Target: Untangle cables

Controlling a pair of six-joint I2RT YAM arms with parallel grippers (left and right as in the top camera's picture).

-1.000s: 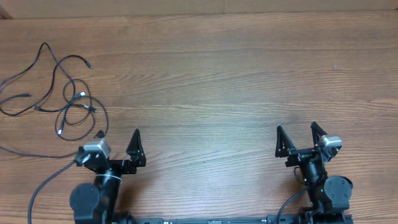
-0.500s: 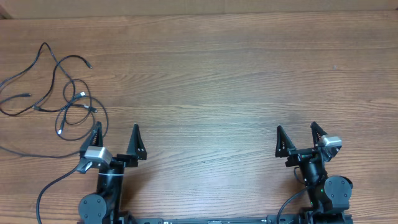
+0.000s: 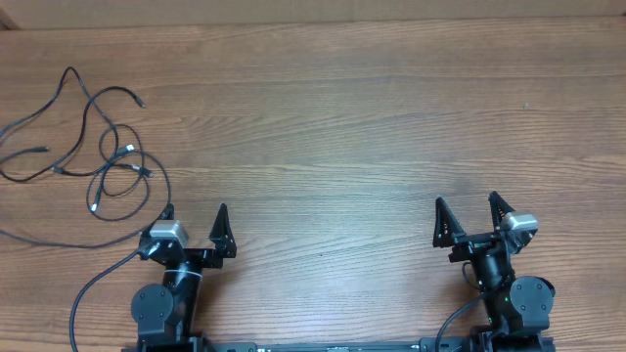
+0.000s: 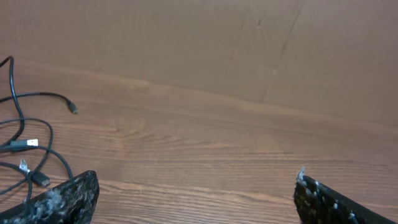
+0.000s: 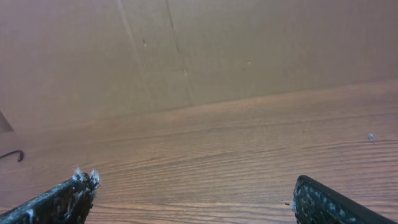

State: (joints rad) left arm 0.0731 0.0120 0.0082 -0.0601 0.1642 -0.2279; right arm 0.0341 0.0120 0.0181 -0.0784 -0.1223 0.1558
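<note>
The thin black flexible cables [image 3: 125, 166] have silvery plugs, the wooden table [image 3: 342, 127] is reddish-brown with darker grain streaks, the flat cardboard wall [image 4: 186, 43] is plain tan, and the black left gripper [image 3: 196, 220] and black right gripper [image 3: 466, 203] have whitish-scuffed jaws.

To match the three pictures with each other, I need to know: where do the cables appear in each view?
Overhead: the cables lie at the upper left.
Left wrist: the cables are at the left edge.
Right wrist: the cables barely show, only one black tip at the far left edge.
Shared landmark: the cardboard wall along the far edge of the wooden table.
</note>
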